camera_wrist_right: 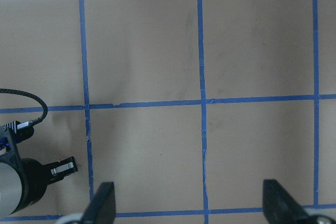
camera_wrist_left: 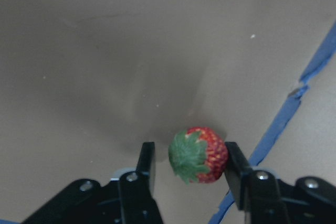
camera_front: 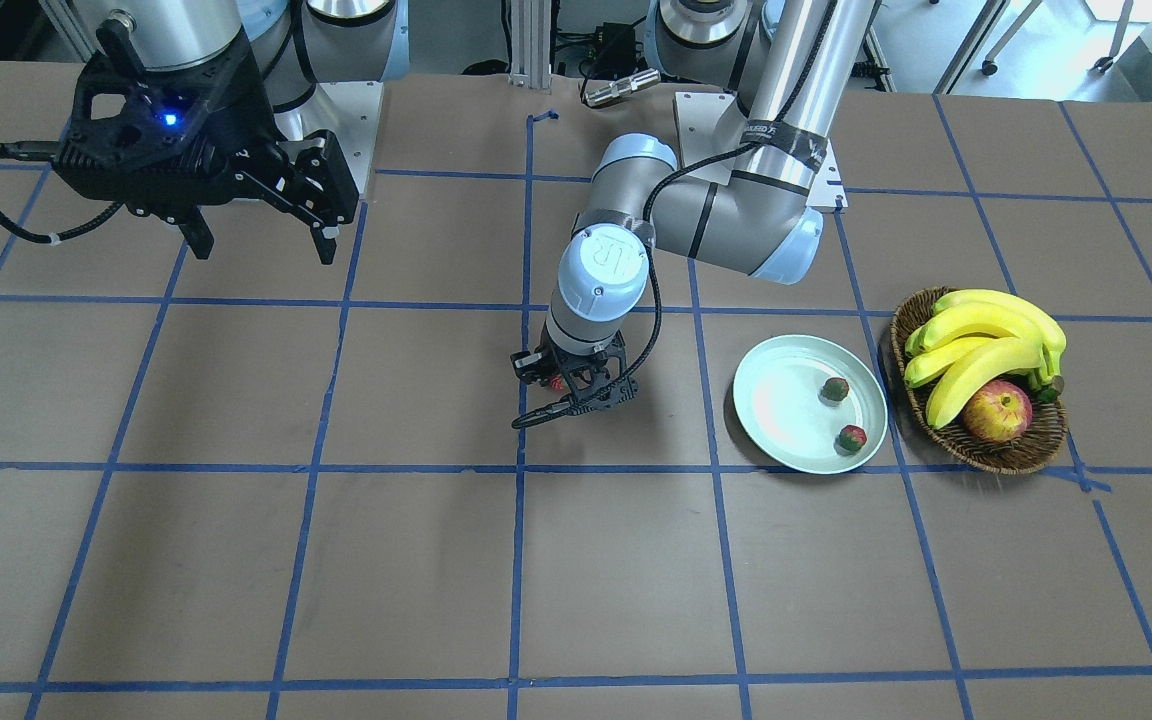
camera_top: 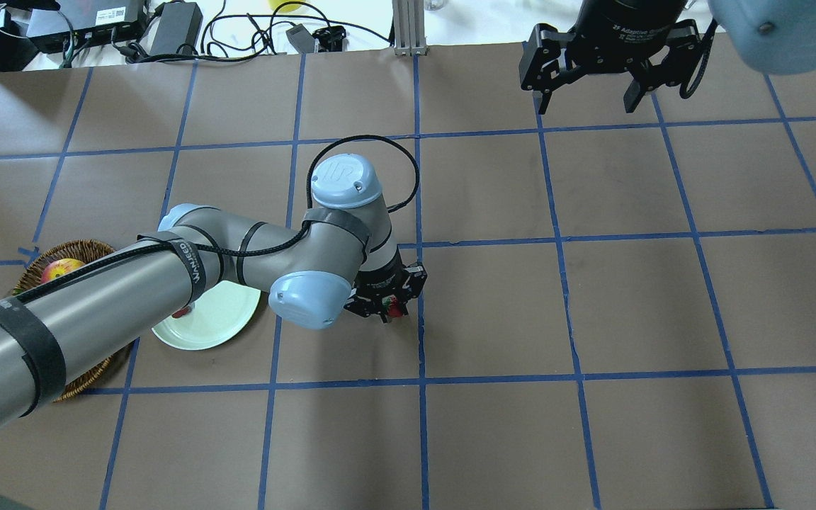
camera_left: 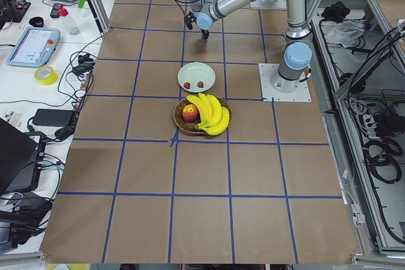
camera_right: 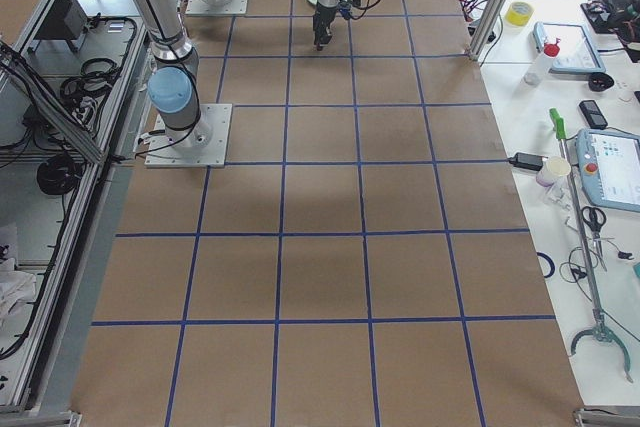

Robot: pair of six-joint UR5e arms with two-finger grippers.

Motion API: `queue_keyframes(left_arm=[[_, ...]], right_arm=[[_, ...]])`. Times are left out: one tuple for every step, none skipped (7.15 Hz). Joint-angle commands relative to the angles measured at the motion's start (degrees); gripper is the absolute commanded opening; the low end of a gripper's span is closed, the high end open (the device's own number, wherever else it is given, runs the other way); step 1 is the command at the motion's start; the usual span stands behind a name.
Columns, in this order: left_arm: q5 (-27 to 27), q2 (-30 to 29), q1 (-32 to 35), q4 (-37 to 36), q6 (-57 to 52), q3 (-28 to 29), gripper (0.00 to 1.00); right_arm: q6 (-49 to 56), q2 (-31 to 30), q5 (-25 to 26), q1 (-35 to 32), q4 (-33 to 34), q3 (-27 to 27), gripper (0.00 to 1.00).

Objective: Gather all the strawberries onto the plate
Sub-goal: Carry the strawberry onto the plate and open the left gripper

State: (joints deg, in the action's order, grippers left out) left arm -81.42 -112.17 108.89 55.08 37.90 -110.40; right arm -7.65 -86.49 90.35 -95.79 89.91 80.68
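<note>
Fingers [camera_wrist_left: 148, 163] of left gripper [camera_wrist_left: 190, 149] straddle the last loose strawberry [camera_wrist_left: 202, 153], which sits on the table [camera_wrist_left: 105, 51] just beside a blue tape line [camera_wrist_left: 286, 116]. One pad touches the red flank and the other stands just clear of the green cap. Jaws are part open, nothing clamped yet.

Grip looks off-centre to me. If it closes as is, the touching pad likely shoves the fruit sideways or rolls it. Better to nudge the wrist so the berry sits mid-gap, then close slowly on the red body, not the leaves. It's small and rounded, so go light on force and check it holds before lifting.

Plate [camera_front: 781, 405] is well apart from the gripper, on the robot's left, next to the basket [camera_front: 996, 458] of bananas [camera_front: 986, 335] and apple [camera_front: 997, 411]. Two strawberries [camera_front: 835, 389] already lie in it on the basket side. Release low over the bare half so nothing bounces out.

Right gripper [camera_front: 263, 248] hangs wide open and empty, far off.
</note>
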Motion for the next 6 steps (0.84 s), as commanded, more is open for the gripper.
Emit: queue_keyframes(left_arm=[[-5.6,2.8,-1.8,1.7,-7.2,1.8,0.00],[-7.2,4.4,-5.8,5.8,-12.2,3.0,0.00],[-7.4,5.6,-10.1,6.9,-17.8,3.3,0.00],[-8.0,7.3,-14.0,8.0,-25.1,3.3,0.00],[-12.9,8.9,-17.7,8.5,-35.3,3.2,0.00],[-13.5,9.2,-21.9,8.6,-40.6,2.6,0.00]], right_arm=[[0.0,0.0,0.0,0.1,0.0,0.0,1.00],[0.1,0.0,0.0,0.1,0.0,0.0,1.00],[0.3,0.0,0.0,0.2,0.0,0.0,1.00],[0.1,0.0,0.0,0.2,0.0,0.0,1.00],[0.2,0.0,0.0,0.2,-0.1,0.0,1.00],[0.2,0.0,0.0,0.2,0.0,0.0,1.00]])
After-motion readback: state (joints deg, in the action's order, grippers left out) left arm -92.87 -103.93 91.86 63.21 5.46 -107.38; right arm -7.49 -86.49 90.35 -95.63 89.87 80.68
